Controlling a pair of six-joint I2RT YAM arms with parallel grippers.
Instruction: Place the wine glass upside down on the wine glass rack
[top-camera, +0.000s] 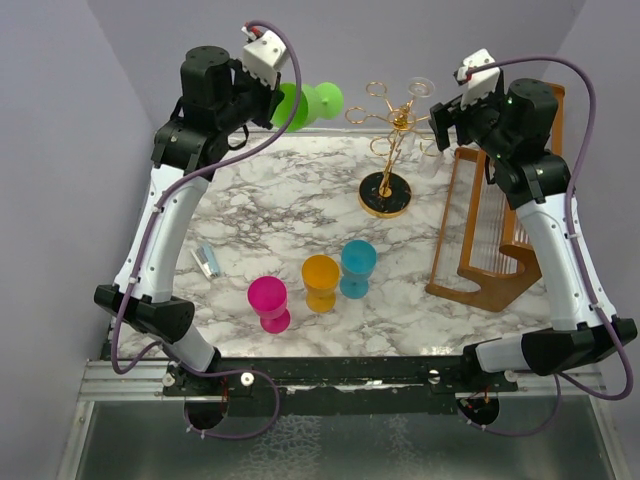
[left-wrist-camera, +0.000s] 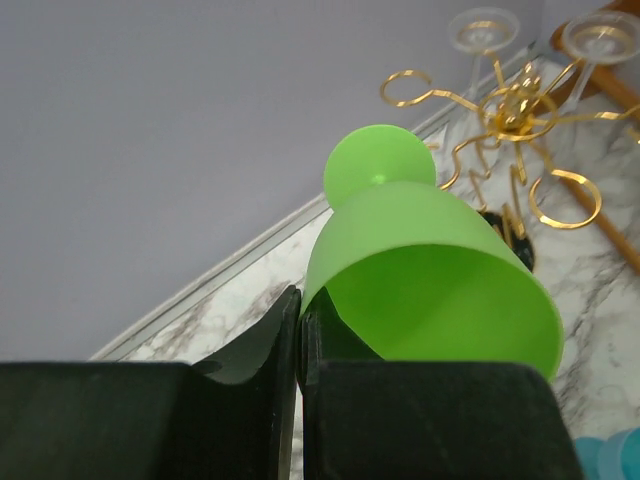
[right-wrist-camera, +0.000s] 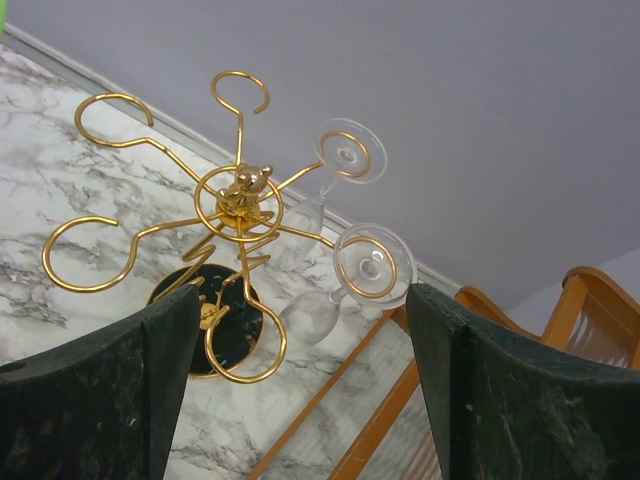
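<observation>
My left gripper (top-camera: 275, 103) is shut on the rim of a green plastic wine glass (top-camera: 312, 103), held on its side in the air at the back left, foot pointing toward the gold wine glass rack (top-camera: 397, 120). In the left wrist view the jaws (left-wrist-camera: 298, 305) pinch the green bowl's wall (left-wrist-camera: 430, 260), and the rack (left-wrist-camera: 515, 110) lies beyond it. My right gripper (top-camera: 447, 118) is open and empty just right of the rack. In the right wrist view (right-wrist-camera: 303, 292) two clear wine glasses (right-wrist-camera: 372, 262) hang upside down from the rack's (right-wrist-camera: 238, 195) ring arms.
A pink glass (top-camera: 268, 302), an orange glass (top-camera: 321, 281) and a blue glass (top-camera: 357, 266) stand at the table's front middle. A brown wooden slatted frame (top-camera: 490, 240) stands at the right. A small pale object (top-camera: 205, 261) lies at the left.
</observation>
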